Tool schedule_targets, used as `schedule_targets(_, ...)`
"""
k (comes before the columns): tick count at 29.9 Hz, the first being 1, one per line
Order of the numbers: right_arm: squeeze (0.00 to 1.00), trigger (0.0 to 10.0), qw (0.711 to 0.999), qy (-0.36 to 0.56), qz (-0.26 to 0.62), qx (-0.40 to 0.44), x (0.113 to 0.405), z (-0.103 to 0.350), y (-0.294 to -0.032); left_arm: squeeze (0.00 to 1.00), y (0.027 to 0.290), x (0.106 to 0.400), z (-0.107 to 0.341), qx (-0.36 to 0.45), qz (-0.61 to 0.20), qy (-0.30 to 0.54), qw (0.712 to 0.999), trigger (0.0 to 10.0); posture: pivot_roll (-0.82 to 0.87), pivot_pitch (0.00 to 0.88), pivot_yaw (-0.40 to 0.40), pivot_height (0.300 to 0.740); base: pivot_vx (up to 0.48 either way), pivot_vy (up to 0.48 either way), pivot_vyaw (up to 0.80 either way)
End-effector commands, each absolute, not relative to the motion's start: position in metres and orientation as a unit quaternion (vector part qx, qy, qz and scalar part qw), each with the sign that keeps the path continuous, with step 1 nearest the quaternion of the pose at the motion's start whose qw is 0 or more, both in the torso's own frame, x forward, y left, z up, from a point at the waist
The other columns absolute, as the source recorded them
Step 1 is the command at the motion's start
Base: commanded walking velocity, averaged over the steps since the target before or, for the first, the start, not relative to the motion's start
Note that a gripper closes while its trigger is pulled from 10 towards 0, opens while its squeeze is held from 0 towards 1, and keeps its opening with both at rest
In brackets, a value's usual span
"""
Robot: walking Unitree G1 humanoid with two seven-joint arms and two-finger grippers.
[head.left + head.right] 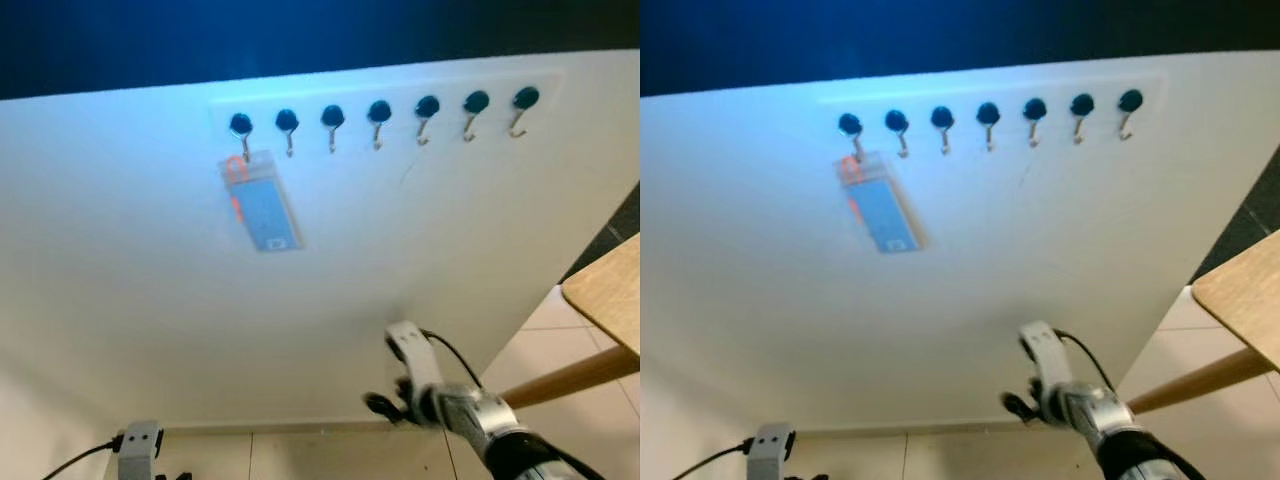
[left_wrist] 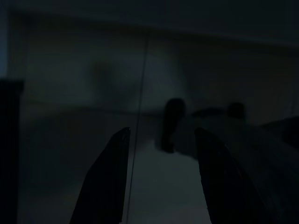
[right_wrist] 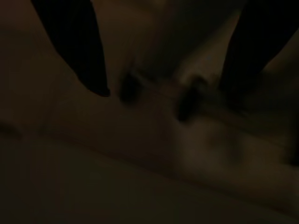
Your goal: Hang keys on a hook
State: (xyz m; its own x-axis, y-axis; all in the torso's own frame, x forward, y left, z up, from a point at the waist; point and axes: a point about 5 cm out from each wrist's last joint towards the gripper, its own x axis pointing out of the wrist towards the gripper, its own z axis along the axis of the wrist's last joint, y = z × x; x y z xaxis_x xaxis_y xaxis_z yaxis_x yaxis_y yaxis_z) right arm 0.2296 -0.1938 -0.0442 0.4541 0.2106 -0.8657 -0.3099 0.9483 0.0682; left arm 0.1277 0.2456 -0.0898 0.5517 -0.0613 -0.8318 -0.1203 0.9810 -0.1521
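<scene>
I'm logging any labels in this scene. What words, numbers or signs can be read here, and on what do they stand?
None can be read.
Blue rectangular tag with an orange top, hanging from the leftmost black-knobbed hook on the white wall panel: any print is too blurred to read.
Both wrist views are too dark to show text.

Very dark: the right tool (image 3: 166, 70) shows two black fingers (image 3: 77, 44) spread apart over a dim pale surface, with two blurred dark blobs (image 3: 128, 88) between them
</scene>
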Motion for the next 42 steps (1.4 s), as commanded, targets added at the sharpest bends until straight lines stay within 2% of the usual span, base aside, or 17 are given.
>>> schedule_targets(1,0.00,10.0,0.847,0.518,0.098,-0.060,0.209,-0.062,-0.204,0.00,0.243,0.120,-0.094,-0.113,0.056,0.485,0.865,10.0,-0.10,0.060,0.059,0.740,0.000,0.000,0.00)
schedule_targets(3,0.00,10.0,0.844,0.529,0.068,-0.060,0.199,-0.069,-0.211,0.00,0.241,0.119,-0.096,-0.120,0.069,0.490,0.861,10.0,-0.10,0.059,0.063,0.740,0.000,0.000,0.00)
schedule_targets(5,0.00,10.0,0.835,0.549,0.011,-0.039,0.173,-0.082,-0.220,0.00,0.234,0.116,-0.100,-0.120,0.081,0.504,0.851,10.0,-0.12,0.058,0.080,0.740,0.000,0.000,0.00)
schedule_targets(9,0.00,10.0,0.831,0.556,-0.009,-0.027,0.163,-0.086,-0.223,0.00,0.231,0.116,-0.101,-0.118,0.082,0.509,0.849,10.0,-0.12,0.056,0.081,0.740,0.000,0.000,0.00)
schedule_targets(10,0.00,10.0,0.812,0.581,-0.042,-0.035,0.140,-0.095,-0.231,0.00,0.223,0.123,-0.101,-0.111,0.078,0.509,0.850,10.0,-0.12,0.051,0.071,0.740,0.000,0.000,0.00)
schedule_targets(13,0.00,10.0,0.806,0.589,-0.048,-0.048,0.133,-0.097,-0.233,0.00,0.219,0.128,-0.100,-0.110,0.078,0.505,0.852,10.0,-0.12,0.051,0.071,0.740,0.000,0.000,0.00)
schedule_targets(21,0.00,10.0,0.797,0.595,-0.017,-0.103,0.122,-0.099,-0.241,0.00,0.220,0.130,-0.100,-0.085,0.071,0.515,0.850,10.0,-0.11,0.072,0.048,0.740,0.000,0.000,0.00)
schedule_targets(26,0.00,10.0,0.793,0.591,0.016,-0.148,0.125,-0.097,-0.244,0.00,0.226,0.120,-0.102,-0.073,0.073,0.532,0.840,10.0,-0.10,0.069,0.051,0.740,0.000,0.000,0.00)
schedule_targets(30,0.00,10.0,0.795,0.587,0.019,-0.149,0.129,-0.096,-0.242,0.00,0.228,0.116,-0.102,-0.073,0.075,0.537,0.837,10.0,-0.10,0.067,0.055,0.740,0.000,0.000,0.00)
schedule_targets(39,0.00,10.0,0.798,0.574,0.054,-0.176,0.145,-0.095,-0.225,0.00,0.242,0.110,-0.101,-0.060,0.087,0.544,0.832,10.0,-0.08,0.071,0.066,0.740,0.000,0.000,0.00)
schedule_targets(42,0.00,10.0,0.793,0.576,0.064,-0.185,0.143,-0.097,-0.218,0.00,0.238,0.113,-0.101,-0.059,0.083,0.545,0.832,10.0,-0.08,0.071,0.067,0.740,0.000,0.000,0.00)
